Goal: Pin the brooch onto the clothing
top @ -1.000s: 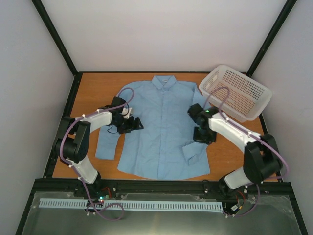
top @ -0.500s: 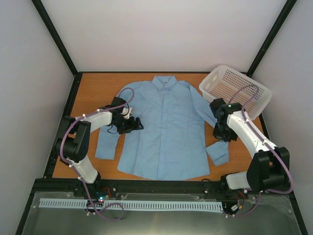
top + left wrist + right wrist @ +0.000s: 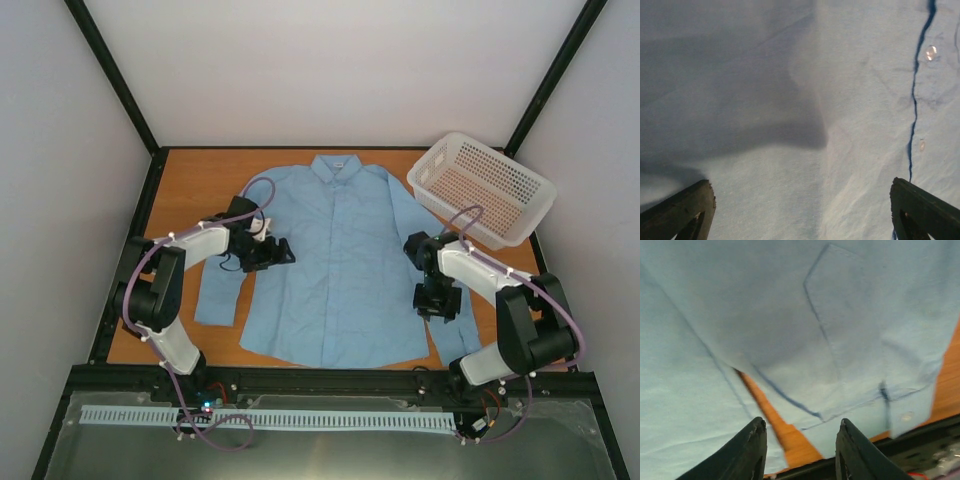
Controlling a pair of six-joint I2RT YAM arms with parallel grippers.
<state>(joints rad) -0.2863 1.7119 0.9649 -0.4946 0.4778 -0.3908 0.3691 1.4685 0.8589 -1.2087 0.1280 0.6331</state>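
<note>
The light blue shirt (image 3: 335,260) lies flat on its back on the orange table (image 3: 200,180), collar at the far side. My left gripper (image 3: 281,252) is open and empty, low over the shirt's left chest. In the left wrist view (image 3: 802,210) it frames plain cloth, with the button placket (image 3: 914,100) to its right. My right gripper (image 3: 437,305) is open and empty over the right sleeve's cuff. The right wrist view (image 3: 801,440) shows the cuff (image 3: 875,410) and a strip of table between sleeve and body. The brooch is out of view.
A white perforated basket (image 3: 504,161) stands tilted at the far right corner of the table. Black frame posts run up both back corners. Bare table shows left of the shirt and behind it.
My right gripper drew the right sleeve from across the shirt out to the right, then came back toward the near side over the cuff. The left arm has not moved.
</note>
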